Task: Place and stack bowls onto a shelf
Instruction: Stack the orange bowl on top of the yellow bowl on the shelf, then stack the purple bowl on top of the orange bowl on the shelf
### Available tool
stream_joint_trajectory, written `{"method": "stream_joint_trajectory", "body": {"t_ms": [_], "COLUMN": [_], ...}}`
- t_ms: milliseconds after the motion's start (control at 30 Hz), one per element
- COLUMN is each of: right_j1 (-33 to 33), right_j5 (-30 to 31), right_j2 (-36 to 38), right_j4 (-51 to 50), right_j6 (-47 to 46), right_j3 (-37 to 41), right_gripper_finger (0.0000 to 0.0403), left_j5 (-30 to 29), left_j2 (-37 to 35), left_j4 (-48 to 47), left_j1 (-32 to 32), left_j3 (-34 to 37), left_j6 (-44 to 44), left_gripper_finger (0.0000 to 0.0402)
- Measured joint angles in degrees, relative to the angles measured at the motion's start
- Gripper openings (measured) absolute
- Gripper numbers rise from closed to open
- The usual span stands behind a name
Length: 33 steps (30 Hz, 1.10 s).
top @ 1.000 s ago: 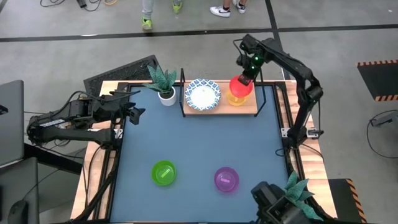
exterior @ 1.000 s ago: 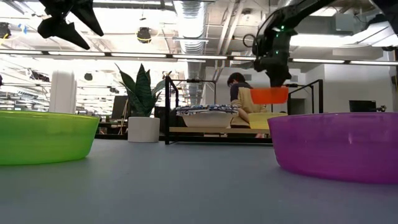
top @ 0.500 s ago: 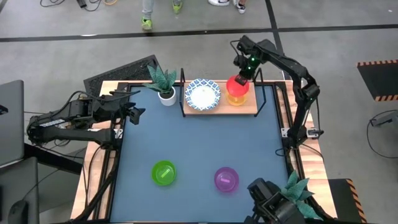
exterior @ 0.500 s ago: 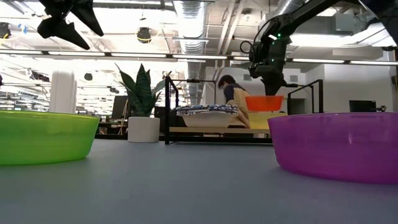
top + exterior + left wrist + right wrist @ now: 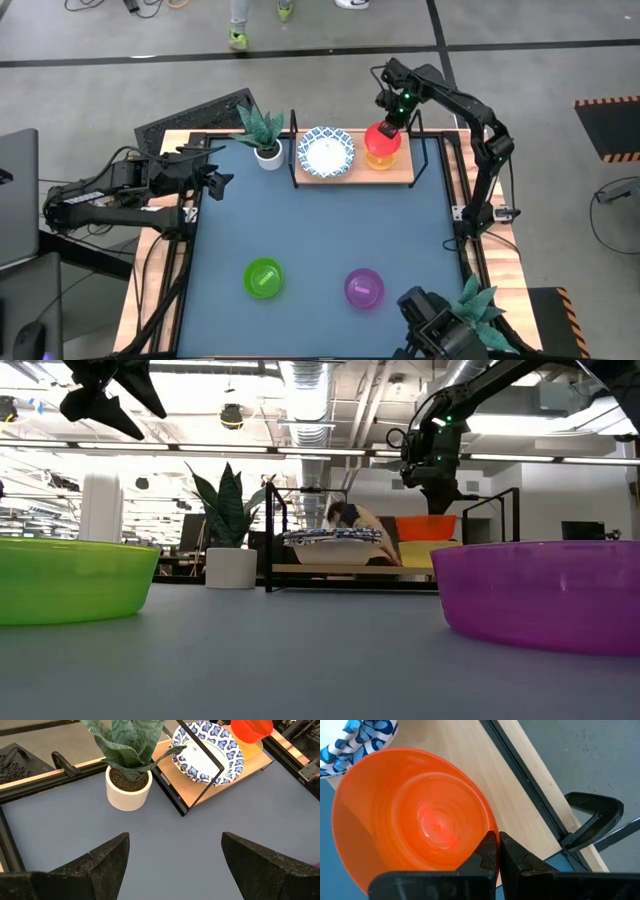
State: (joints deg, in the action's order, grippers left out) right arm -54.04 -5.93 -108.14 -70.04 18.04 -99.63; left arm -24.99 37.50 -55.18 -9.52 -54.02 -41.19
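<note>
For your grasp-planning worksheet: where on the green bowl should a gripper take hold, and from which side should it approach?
Grip the green bowl by its thin rim, coming straight down from above. It sits upright and open on the table, its wall flaring outward, so one finger can go inside and one outside. Space around it looks free.

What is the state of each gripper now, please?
Left gripper: jaws open, holding nothing.
Right gripper: jaws shut on the rim of the red bowl.

Blue-grey table (image 5: 320, 230), green bowl (image 5: 264, 277), purple bowl (image 5: 364, 288), potted plant (image 5: 265, 135), shelf (image 5: 355, 172)
</note>
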Motion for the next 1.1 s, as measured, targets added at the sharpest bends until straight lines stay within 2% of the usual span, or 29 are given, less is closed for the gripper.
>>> {"method": "stream_joint_trajectory", "body": {"t_ms": [500,700,1000,1100], "right_j1": [0.75,1.18,1.09,1.11], "right_j5": [0.52,1.14,1.16,1.18], "right_j2": [0.04,0.07,0.07,0.07], "right_j4": [0.34,1.35,1.26,1.28], "right_j6": [0.44,-0.04,-0.81,-1.06], "right_j3": [3.36,3.5,3.48,3.48], "right_gripper_finger": [0.0024,0.0059,0.0069,0.0084], "left_j5": [-0.14,-0.12,-0.07,-0.07], "left_j2": [0.0,0.01,0.0,0.0], "left_j4": [-0.02,-0.04,-0.03,-0.03], "left_j1": [0.0,0.0,0.0,0.0], "left_j3": [0.0,0.0,0.0,0.0], "left_j6": [0.02,0.02,0.02,0.02], "left_gripper_finger": [0.03,0.03,0.03,0.03]}}
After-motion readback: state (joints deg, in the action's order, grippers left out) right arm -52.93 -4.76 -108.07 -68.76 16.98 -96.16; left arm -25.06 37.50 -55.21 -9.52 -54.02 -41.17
